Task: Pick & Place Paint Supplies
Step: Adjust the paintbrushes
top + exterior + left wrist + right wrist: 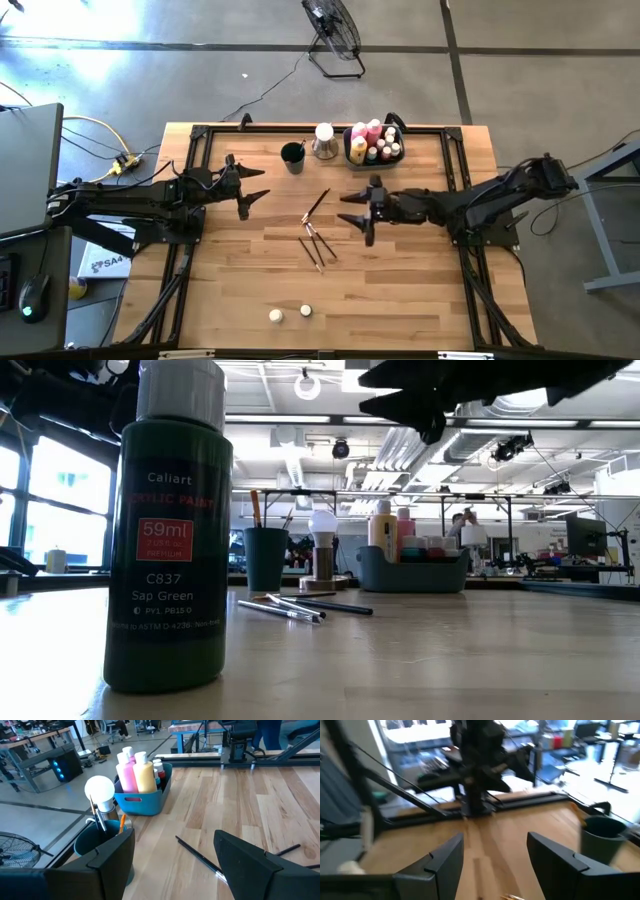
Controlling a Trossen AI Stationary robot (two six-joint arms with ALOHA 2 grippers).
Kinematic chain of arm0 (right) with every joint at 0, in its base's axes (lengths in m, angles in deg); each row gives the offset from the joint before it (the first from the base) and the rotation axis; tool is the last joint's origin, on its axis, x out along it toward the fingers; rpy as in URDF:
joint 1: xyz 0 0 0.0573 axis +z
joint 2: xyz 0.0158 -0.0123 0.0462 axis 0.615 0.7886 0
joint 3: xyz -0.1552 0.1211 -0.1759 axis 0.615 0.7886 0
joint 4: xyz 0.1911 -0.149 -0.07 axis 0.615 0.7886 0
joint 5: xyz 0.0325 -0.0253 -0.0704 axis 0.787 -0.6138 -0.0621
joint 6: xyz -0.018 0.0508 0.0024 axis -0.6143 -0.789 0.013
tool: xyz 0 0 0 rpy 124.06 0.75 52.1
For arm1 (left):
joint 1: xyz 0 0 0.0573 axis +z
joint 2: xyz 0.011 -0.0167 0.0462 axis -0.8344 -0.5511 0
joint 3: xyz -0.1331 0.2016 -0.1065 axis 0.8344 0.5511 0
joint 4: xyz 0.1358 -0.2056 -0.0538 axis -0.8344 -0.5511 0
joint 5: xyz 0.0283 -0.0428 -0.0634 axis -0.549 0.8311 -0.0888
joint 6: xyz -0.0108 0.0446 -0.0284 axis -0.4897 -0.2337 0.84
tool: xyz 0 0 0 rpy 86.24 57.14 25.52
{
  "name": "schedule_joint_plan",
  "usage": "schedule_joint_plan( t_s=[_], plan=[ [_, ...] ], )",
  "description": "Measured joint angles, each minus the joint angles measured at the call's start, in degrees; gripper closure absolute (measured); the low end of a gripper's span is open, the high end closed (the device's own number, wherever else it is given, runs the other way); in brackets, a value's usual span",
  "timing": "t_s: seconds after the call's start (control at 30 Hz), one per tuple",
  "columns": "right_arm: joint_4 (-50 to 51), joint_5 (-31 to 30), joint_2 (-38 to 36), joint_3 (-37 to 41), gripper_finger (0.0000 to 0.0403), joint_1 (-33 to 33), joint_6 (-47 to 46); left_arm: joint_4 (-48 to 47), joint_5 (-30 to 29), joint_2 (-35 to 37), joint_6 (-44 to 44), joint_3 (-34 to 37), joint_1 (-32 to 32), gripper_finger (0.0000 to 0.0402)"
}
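left gripper [249, 199]: jaws apart, empty, above table [420, 300]
right gripper [357, 219]: jaws apart, empty, beside brushes [316, 243]
bottles [366, 138]: in bin [398, 155]

Wide bare stretch of light wooden tabletop [400, 290] along near edge, apart from two tiny cream-capped pots [290, 314]. Centre lane between arms blocked low by scattered thin dark-handled brushes [316, 230]. Far edge crowded: dark teal round cup [292, 156], white bulb-shaped object on metal base [324, 141], grey-blue rectangular bin [373, 144] packed with pink and yellow bottles, all close together. Black metal frame rails [190, 165] border both sides. Both grippers parted, hovering above table.
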Motion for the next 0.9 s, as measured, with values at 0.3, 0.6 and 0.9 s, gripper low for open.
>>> schedule_joint_plan(
  t_s=[0.3,0.6,0.9],
  plan=[
    [8.68,-3.57,0.00,-3.42,0.0196,-1.97,-5.27,-0.03,0.00,0.01,-0.26,0.00,0.00,0.0135],
    [10.53,-6.59,0.00,-4.71,0.0238,-3.16,-5.43,-2.10,0.00,0.01,-0.55,0.00,0.02,0.0135],
    [11.51,-6.59,0.00,-4.71,0.0243,-3.16,-2.61,-4.96,0.00,0.00,-3.39,0.04,0.02,0.0135]
  ],
)
